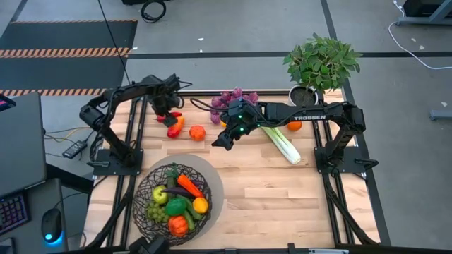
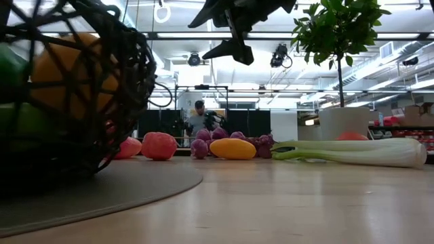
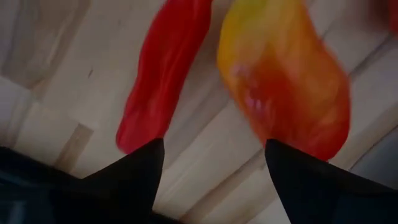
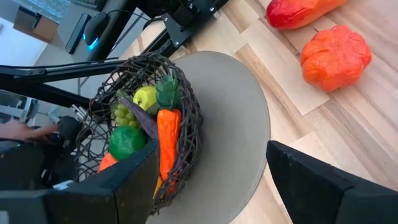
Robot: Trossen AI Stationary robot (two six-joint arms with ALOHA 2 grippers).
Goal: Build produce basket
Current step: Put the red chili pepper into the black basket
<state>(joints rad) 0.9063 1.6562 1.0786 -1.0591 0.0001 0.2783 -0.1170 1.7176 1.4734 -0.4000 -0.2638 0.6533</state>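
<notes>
Look at your left gripper first. It sits low over the far left part of the table, and its two fingers are apart with nothing between them. Just past the fingertips lie a long red pepper and a fat orange-yellow pepper, side by side. In the left wrist view both peppers run away from the fingers, with their near ends almost at the fingertips. From above, the pair lies slanted on the wood.

Your right gripper hangs in the air over the middle of the table. Its fingers are also spread, and they hold nothing.

The basket sits upright on a round grey mat at the near left side. It already has produce in it — a carrot lying slanted, green grapes, a yellow-green apple and more.

Still on the table: a bumpy orange-red fruit near the peppers, purple onions by the far edge, and a long celery lying slanted — its pale end points toward the near right. A potted plant stands at the far right corner.
</notes>
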